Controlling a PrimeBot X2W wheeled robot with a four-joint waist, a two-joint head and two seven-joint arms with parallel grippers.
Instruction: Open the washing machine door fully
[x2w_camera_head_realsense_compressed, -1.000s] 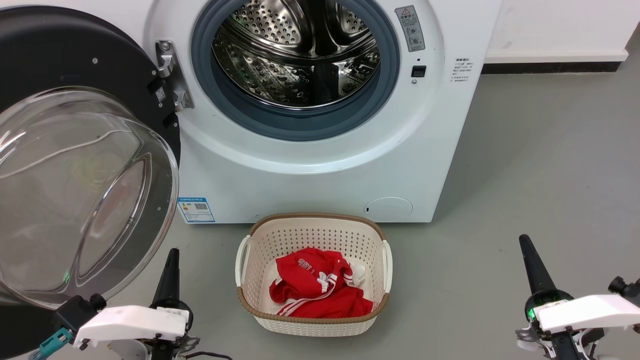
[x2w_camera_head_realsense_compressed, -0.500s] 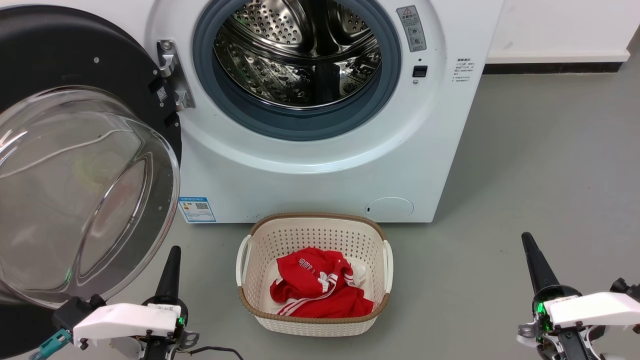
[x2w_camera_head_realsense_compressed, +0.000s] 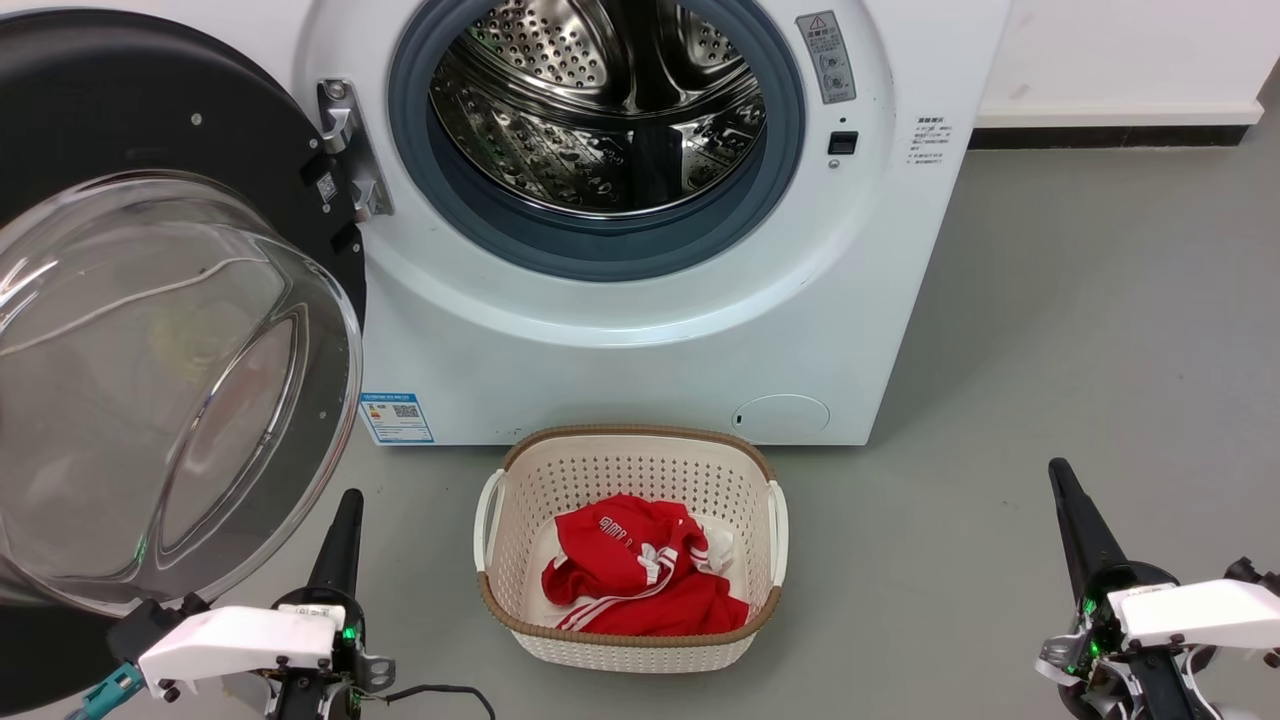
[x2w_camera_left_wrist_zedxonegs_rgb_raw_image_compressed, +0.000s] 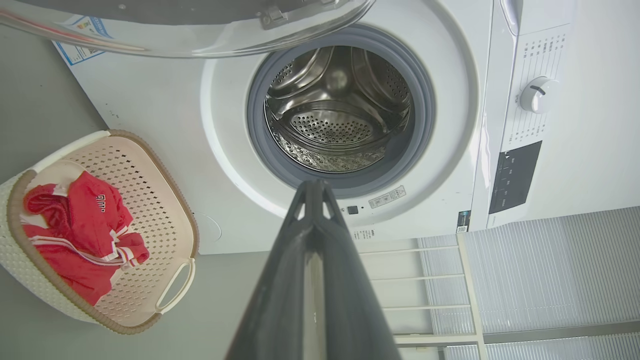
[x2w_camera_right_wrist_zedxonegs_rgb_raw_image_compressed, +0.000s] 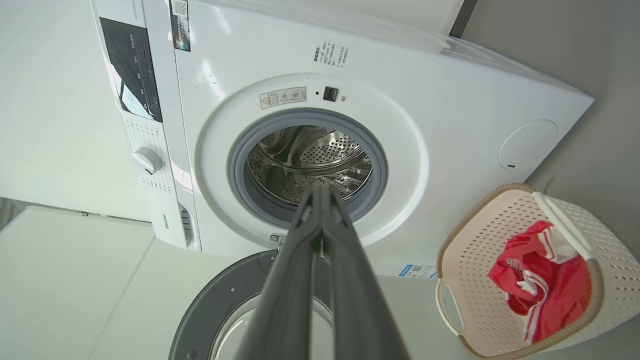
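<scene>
Left claw, closed tight and empty, hangs before the left corner of the washing machine, near the washing machine door, which stands swung wide to the machine's left. Before the machine's middle, a cream basket with red clothing sits on the floor. Off the machine's right side, the right claw is likewise pinched together, empty.

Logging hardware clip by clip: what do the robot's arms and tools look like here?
The left tool and right tool each have two long, dark, tapering fingers with small triangular cut-outs near the tips. Behind each sits a blocky white cover on black hardware with small green lights. The left arm also carries a teal plug and a thin black cable.
</scene>
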